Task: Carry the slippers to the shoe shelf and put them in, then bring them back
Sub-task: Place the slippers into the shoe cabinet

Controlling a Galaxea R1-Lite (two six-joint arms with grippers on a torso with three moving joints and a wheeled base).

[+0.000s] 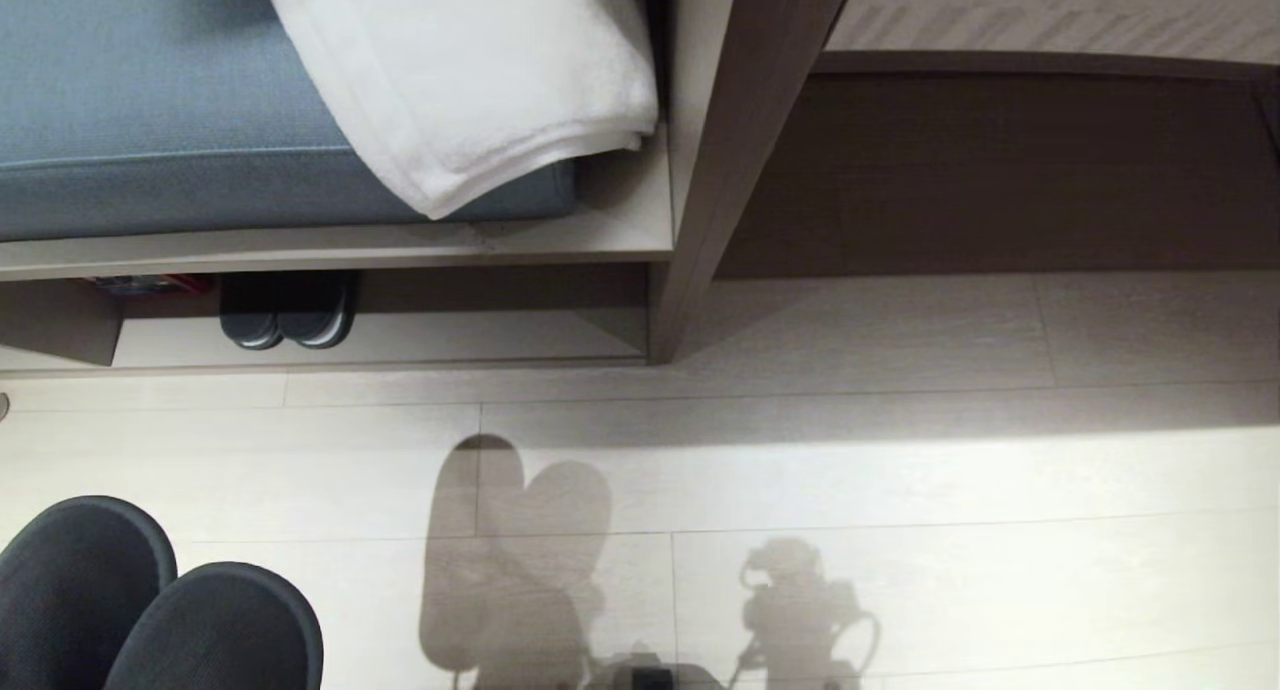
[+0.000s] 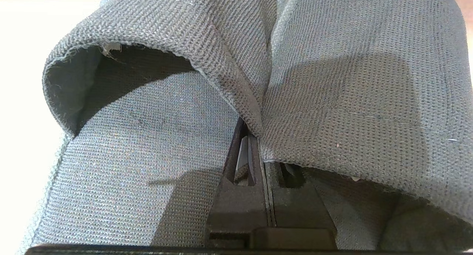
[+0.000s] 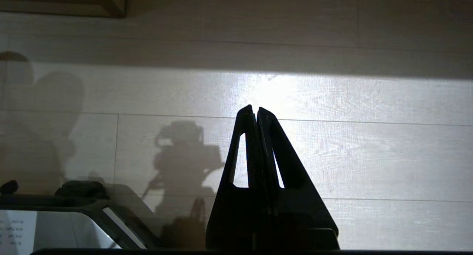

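Carrying the slippers (image 1: 150, 600) as a pair, toes pointing toward the furniture, low at the robot's left and well short of the bench. Pinching them with the left gripper (image 2: 255, 151), its fingers clamped together on the two inner fabric edges pressed side by side, and so hanging both slippers from one bite. Keeping the right gripper (image 3: 256, 111) idle over the pale plank floor (image 1: 900, 470), fingers pressed together on nothing. Facing the shoe shelf (image 1: 450, 340) under the blue cushion (image 1: 130, 100), with a white folded towel (image 1: 470, 80) draping over the cushion's front edge. Sharing the cubby already with another dark pair with pale sole edges (image 1: 287, 310), sitting toward its left, and leaving bare board to the right of that pair. Judging the step as a carrying leg, probably the approach to the shelf, though not being able to rule out the return. Needing next, if approaching: getting closer and lower, aiming the toes into the free stretch of board beside the other pair, avoiding the darker desk recess (image 1: 1000, 170) on the right, and clearing the shelf's upper board before letting go.
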